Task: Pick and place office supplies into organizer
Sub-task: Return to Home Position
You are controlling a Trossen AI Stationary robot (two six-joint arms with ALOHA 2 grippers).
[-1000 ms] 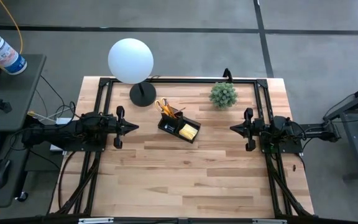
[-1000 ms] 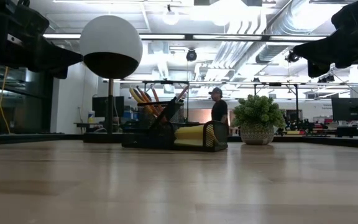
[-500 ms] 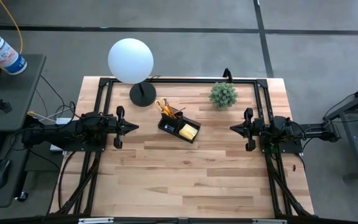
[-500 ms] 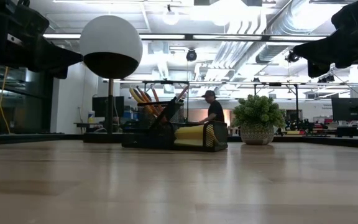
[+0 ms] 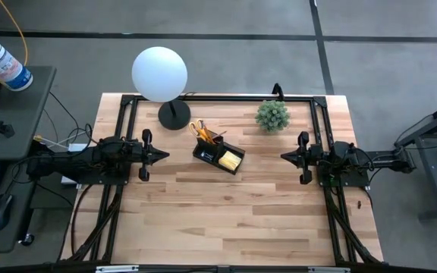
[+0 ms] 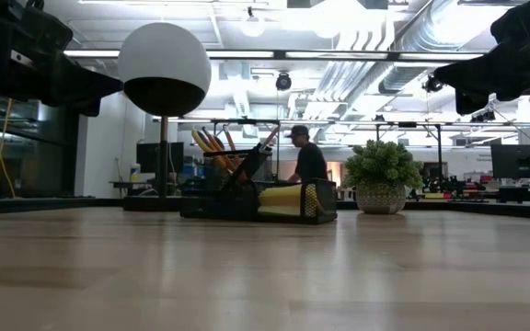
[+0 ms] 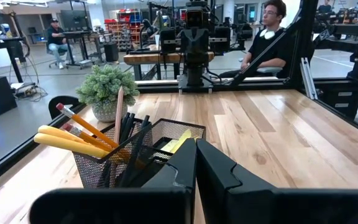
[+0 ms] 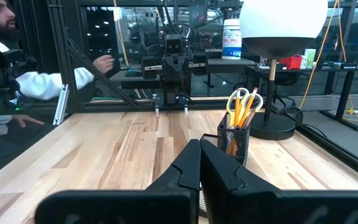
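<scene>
The organizer (image 5: 218, 155) stands on the far middle part of the counter (image 5: 226, 220), turned a little at an angle. Its taller section holds the yellow-handled scissors (image 5: 197, 127) and the orange pencils (image 7: 73, 134) upright, because long things need the high wall. The yellow sticky-note pad (image 5: 231, 160) lies in the low compartment beside it. I see no loose supply on the wood, so I judge that the sorting is finished.

The left tool (image 5: 164, 155) and the right tool (image 5: 284, 156) hang at the two sides of the counter, well apart from the organizer. Each has its fingers pressed together with nothing between them, which fits a rest pose.

Behind the organizer stand the white globe lamp (image 5: 159, 73) and the green plant (image 5: 272, 115), near it but not touching. Nothing lies between the tools and the organizer.
</scene>
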